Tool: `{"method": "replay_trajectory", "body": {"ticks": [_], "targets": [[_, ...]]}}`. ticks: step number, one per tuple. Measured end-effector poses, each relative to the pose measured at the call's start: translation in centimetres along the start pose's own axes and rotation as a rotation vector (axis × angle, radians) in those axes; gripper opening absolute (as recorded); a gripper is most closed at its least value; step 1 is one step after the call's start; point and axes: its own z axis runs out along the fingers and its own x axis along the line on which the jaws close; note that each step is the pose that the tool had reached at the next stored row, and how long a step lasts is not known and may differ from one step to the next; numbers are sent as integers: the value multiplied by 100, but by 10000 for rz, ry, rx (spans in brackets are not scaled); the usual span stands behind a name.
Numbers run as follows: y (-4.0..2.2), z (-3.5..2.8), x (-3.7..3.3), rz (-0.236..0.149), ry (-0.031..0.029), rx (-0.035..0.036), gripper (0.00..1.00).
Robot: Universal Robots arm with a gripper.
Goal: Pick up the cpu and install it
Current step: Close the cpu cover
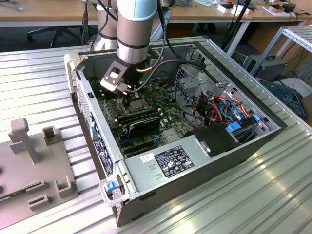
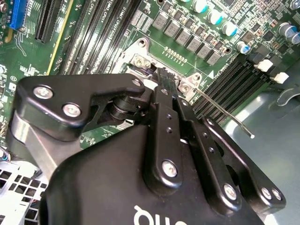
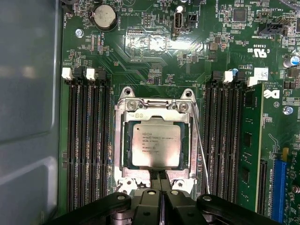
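Ribbed metal counter [image 1: 34, 73], computer case [image 1: 92, 112] on it. Fingers [image 3: 157, 185] are seen closed together, holding nothing, tips at the socket's edge. The cpu [image 3: 155, 145] is seated under the retention frame [image 3: 154, 107]. Placement is judged done; the wire lever [image 2: 225, 115] appears unlatched, so locking is called for.

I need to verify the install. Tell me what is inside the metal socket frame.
The cpu lies flat inside the socket frame, silver top up. Whatever is beneath the cpu is covered by it and cannot be seen.
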Motion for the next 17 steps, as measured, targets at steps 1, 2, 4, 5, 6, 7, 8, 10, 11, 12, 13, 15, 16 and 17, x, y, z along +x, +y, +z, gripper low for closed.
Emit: {"method": "replay_trajectory", "body": {"ticks": [1,2,4,5,6,7,8,10,11,12,13,15,16,17], "targets": [[0,1,0,0,1,-1,11],[0,1,0,0,2,-2,11],[1,10,1,0,7,-5,11],[0,12,1,0,4,-3,11],[0,13,0,0,1,-1,11],[0,13,0,0,0,0,11],[0,13,0,0,1,-1,11],[0,22,1,0,7,-5,11],[0,27,1,0,4,-3,11],[0,29,0,0,2,-1,11],[-1,30,0,0,1,-1,11],[0,30,0,0,1,-1,11],[0,32,0,0,3,-2,11],[0,39,1,0,5,-4,11]]}}
